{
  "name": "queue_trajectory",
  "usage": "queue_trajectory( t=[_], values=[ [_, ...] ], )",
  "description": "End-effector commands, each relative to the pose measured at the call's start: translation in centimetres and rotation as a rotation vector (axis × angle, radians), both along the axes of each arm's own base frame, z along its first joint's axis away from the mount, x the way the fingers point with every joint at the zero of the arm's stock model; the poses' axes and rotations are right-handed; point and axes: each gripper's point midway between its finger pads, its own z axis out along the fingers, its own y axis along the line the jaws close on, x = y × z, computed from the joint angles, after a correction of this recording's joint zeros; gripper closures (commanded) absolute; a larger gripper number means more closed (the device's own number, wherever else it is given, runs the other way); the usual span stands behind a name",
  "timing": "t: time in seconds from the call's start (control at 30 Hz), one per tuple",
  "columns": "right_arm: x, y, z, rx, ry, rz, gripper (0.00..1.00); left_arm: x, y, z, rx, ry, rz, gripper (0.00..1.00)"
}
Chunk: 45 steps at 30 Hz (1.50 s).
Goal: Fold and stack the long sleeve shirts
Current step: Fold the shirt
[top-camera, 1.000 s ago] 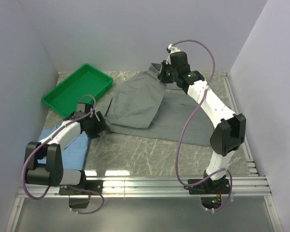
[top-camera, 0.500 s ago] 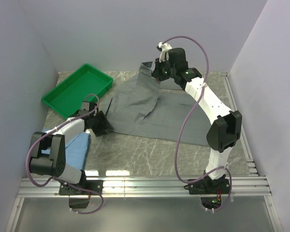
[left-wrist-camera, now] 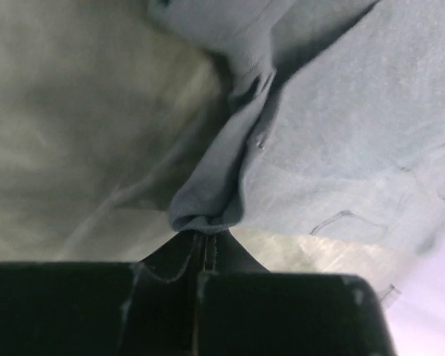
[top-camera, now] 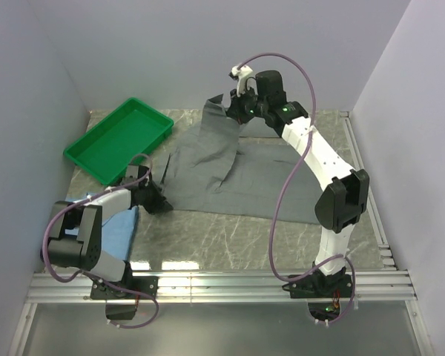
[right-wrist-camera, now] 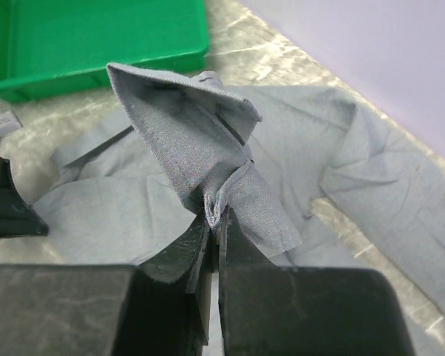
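Blue shirt (top-camera: 111,226) lies flat on the counter (top-camera: 222,237), nearer than the green tray (top-camera: 119,137), partly under the left arm. Left tool (top-camera: 157,194) sits low, just right of the tray's near corner, pinched tight on a bunched fold at the left edge of the grey shirt (top-camera: 230,167); the left wrist view shows cloth gathered right at the fingertips. Grey shirt spreads over the counter right of the tray. Right tool (top-camera: 233,111), further right of the tray near the back wall, is clamped on a peak of the same grey shirt, held up off the counter with cloth draping below it.
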Motion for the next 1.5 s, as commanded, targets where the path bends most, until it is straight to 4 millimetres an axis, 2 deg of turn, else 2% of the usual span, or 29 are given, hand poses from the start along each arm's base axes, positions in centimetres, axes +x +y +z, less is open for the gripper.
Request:
queue_trajectory(
  t=[0.0,0.17,0.37,0.6,0.73,0.8,0.87,1.0,1.03,1.1,1.13,1.3,1.47],
  values=[
    [-1.2,1.4,1.4,-0.014,-0.078,0.120,1.00,-2.1,-0.6,-0.4,-0.048,0.025,0.001,0.99],
    [-2.2,1.7,1.5,-0.049,-0.166,0.178,1.00,-4.6,-0.3,-0.9,-0.048,0.056,0.013,0.99],
    [-2.8,2.8,3.1,-0.134,-0.333,0.231,1.00,-6.1,0.1,-0.5,-0.043,0.067,0.023,0.95],
    [-1.8,3.2,5.4,-0.105,-0.409,0.192,1.00,-7.4,0.0,-0.8,-0.058,0.092,0.030,0.91],
    [-2.3,3.6,7.4,-0.081,-0.491,0.212,1.00,-7.5,0.1,-0.5,-0.054,0.085,0.031,0.82],
    [-2.4,3.8,7.4,-0.102,-0.532,0.231,1.00,-7.4,0.2,0.0,-0.056,0.068,0.039,0.80],
    [-2.5,3.7,7.8,-0.103,-0.555,0.229,1.00,-7.2,0.3,0.6,-0.053,0.048,0.049,0.75],
    [-3.3,4.2,8.6,-0.101,-0.610,0.286,1.00,-6.9,0.6,2.2,-0.036,0.008,0.057,0.50],
    [-3.4,4.2,8.7,-0.102,-0.621,0.298,1.00,-6.7,0.7,3.3,-0.031,-0.016,0.057,0.39],
    [-3.8,4.4,8.8,-0.111,-0.635,0.332,1.00,-6.3,1.3,4.5,-0.001,-0.051,0.063,0.29],
    [-4.2,4.7,8.8,-0.107,-0.640,0.354,1.00,-5.5,1.4,6.1,0.001,-0.102,0.067,0.27],
    [-5.8,4.7,7.6,-0.160,-0.668,0.452,1.00,-4.1,1.6,9.4,0.016,-0.181,0.068,0.28],
    [-8.0,4.5,6.4,-0.178,-0.689,0.528,1.00,-1.9,-1.3,11.7,-0.101,-0.256,0.000,0.31]
  ],
)
